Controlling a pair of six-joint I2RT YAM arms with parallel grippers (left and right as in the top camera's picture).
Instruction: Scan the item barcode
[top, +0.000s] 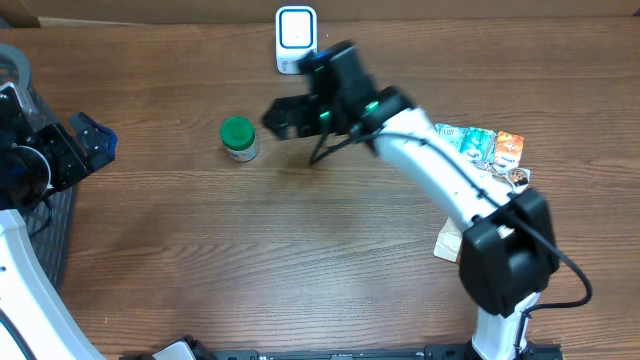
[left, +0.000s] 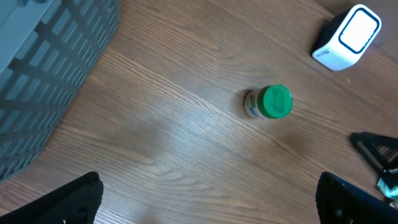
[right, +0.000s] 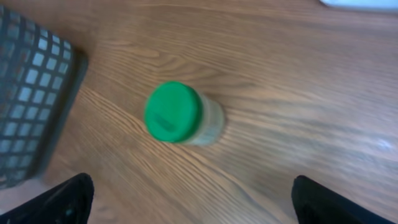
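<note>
Small pale jar (top: 238, 138), green lid, standing upright — white scanner (top: 295, 38) with blue-rimmed face near it, not touching

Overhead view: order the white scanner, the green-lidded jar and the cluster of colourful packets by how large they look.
Largest: packet cluster, the widest spread, taken as a group.
Next: white scanner.
Smallest: green-lidded jar.

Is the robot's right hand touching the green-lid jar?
Apart. The right wrist view shows the right gripper open, with bare table between each of its jaws and the jar.
</note>
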